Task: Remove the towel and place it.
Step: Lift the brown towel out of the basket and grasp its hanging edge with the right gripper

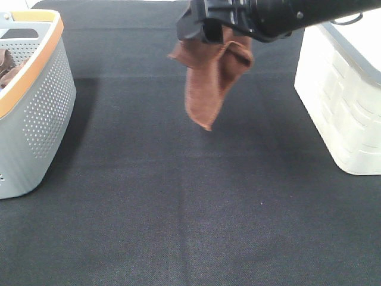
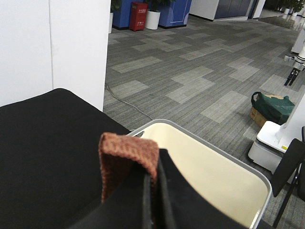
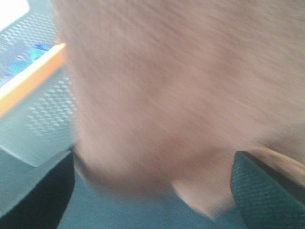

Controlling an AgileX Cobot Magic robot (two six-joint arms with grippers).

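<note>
The reddish-brown towel hangs in the air above the far middle of the black table, crumpled at the top with one corner pointing down. My left gripper is shut on a fold of the towel; its black fingers pinch it. My right gripper reaches in from the right and sits near the towel's lower, hanging part. In the right wrist view the blurred towel fills the frame and the right gripper shows its two fingers far apart, open.
A grey perforated basket with an orange rim stands at the left edge with brown cloth inside; it also shows in the right wrist view. A cream-white basket stands at the right, its rim visible beyond the left gripper.
</note>
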